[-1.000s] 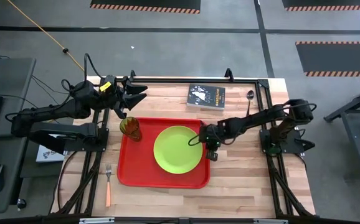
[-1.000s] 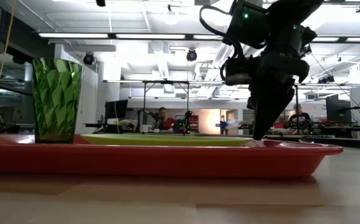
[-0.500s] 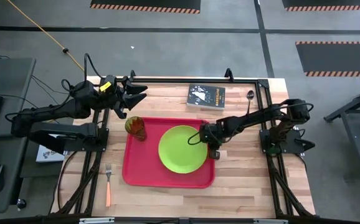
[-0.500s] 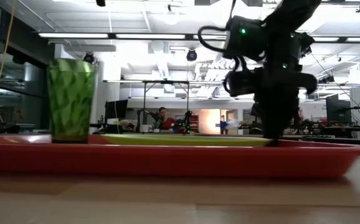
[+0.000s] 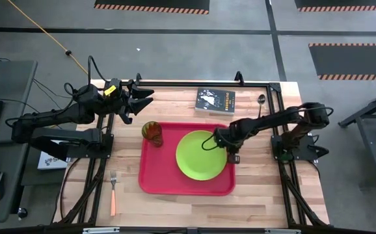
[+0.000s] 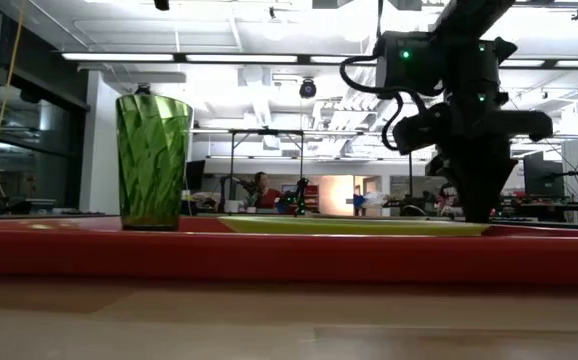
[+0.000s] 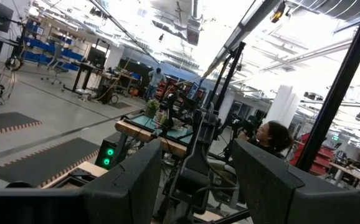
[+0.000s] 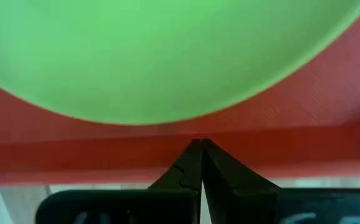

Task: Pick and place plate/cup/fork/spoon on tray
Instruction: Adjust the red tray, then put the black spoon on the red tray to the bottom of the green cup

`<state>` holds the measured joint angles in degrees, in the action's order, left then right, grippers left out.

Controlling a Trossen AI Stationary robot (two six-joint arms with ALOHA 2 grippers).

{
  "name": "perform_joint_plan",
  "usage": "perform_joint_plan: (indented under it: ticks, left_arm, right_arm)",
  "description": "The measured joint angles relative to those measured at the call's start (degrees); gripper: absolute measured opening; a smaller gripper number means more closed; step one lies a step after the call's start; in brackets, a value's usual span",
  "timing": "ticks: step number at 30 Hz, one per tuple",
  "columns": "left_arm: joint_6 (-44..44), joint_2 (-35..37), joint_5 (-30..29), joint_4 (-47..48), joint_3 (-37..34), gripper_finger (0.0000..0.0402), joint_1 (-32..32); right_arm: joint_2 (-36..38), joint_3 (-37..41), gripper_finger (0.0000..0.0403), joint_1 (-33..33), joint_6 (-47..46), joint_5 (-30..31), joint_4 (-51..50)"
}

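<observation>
The red tray (image 5: 155, 183) lies flat on the wooden table. The lime-green plate (image 5: 201, 155) lies on its right half. The green cup (image 5: 152, 132) stands upright in its far left corner. My right gripper (image 5: 232, 158) is shut and points down at the tray's right rim, beside the plate. My left gripper (image 5: 146, 97) is open and hangs in the air above the table's far left, touching nothing. The orange-handled fork (image 5: 112, 192) lies on the table left of the tray. The spoon (image 5: 261, 103) lies at the far right, next to the book. My right gripper has its shut fingertips (image 8: 200, 149) set down on the tray's right rim (image 8: 242, 148), about midway along that side and just inside the raised edge. The fingers come from above and point down. The tray stays flat on the table.
A dark book (image 5: 215, 101) lies on the table beyond the tray's far edge. Black frame rails run along the table's edges. Bare wood shows right of the tray and along the near edge.
My right gripper has moved toward the table's right edge and tipped from a slant to upright, staying shut. The tray has slid right along the table with it, carrying the plate and the cup, which keep their places on it.
</observation>
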<state>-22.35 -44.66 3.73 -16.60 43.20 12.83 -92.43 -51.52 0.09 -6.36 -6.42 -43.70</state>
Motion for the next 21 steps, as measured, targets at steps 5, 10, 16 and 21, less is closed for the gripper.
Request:
perform_joint_plan:
  ticks: [5,10,16,21]
  left_arm:
    - [0.0,0.0,0.0,0.0,0.0,0.0188,-0.01]
    - [0.0,0.0,0.0,0.0,0.0,0.0188,-0.01]
    - [0.0,0.0,-0.02,0.02,0.0,0.0188,-0.01]
    - [0.02,0.0,-0.2,0.02,0.0,0.0188,0.01]
  right_arm:
    - [4.67,-0.01,0.0,-0.99,-0.55,0.35,-3.39]
    - [12.56,1.69,0.0,-1.77,-6.05,5.75,-6.98]
    - [28.22,12.43,0.0,-4.36,-30.34,15.29,-5.82]
    - [38.35,18.96,0.0005,-8.89,-54.36,22.26,-4.72]
